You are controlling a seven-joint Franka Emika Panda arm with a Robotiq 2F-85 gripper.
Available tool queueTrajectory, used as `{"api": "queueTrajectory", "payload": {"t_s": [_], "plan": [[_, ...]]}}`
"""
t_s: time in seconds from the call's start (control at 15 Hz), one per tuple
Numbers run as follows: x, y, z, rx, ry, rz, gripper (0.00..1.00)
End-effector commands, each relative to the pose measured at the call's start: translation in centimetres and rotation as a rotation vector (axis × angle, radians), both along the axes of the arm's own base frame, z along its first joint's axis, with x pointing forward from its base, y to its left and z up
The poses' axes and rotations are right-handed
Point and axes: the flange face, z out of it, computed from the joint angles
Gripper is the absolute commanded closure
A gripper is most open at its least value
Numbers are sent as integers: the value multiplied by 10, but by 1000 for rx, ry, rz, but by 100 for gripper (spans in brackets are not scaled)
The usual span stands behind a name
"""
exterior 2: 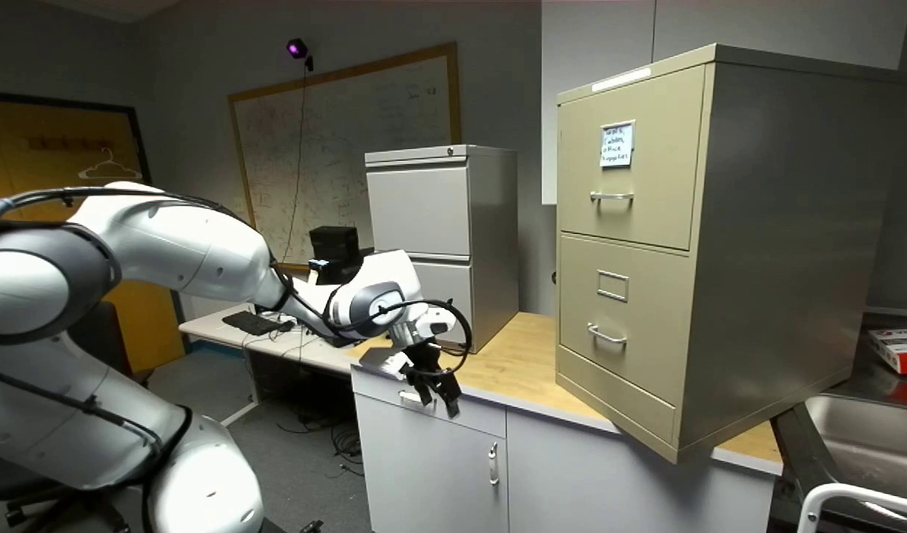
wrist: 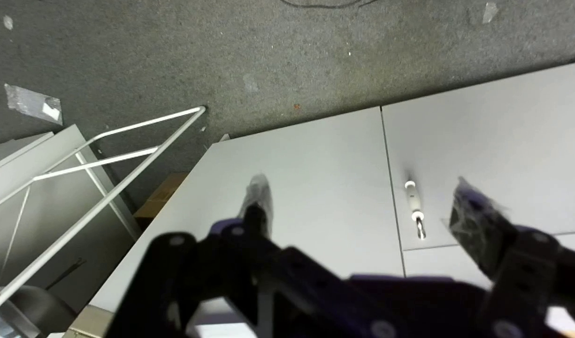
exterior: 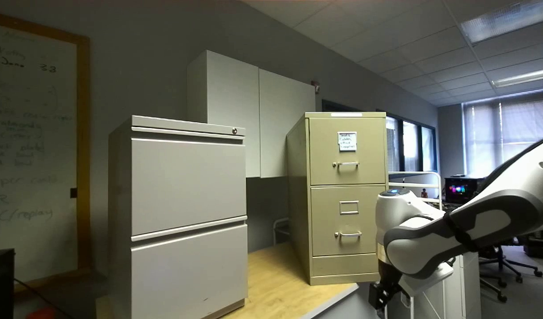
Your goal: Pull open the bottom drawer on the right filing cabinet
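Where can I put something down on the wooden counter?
Between the grey filing cabinet and tan filing cabinet there's bare wooden countertop. A smaller bare wooden corner shows between the tan cabinet and sink. It's tight at the tan cabinet's front, where one corner overhangs the edge. The claw hangs past the front edge.

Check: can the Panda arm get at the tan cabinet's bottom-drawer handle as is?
Likely yes: the handle shows unobstructed in both exterior views, and the gripper is open. It hangs lower, pointing down, so it would probably need raising and re-aiming first.
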Motion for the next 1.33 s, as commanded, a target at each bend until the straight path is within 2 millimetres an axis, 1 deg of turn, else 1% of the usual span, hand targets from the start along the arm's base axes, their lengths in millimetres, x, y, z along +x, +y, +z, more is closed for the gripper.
{"api": "queueTrajectory", "payload": {"t_s": [0.0, 0.27, 0.67, 0.87, 1.0, 1.27], "plan": [[22, -27, 25, 2, -120, -86, 0], [50, -65, 49, 19, -264, -137, 0], [99, -135, 86, 73, -450, -225, 0], [115, -171, 101, 147, -548, -293, 0], [124, -192, 109, 209, -610, -332, 0], [138, -227, 120, 348, -720, -400, 0]]}}
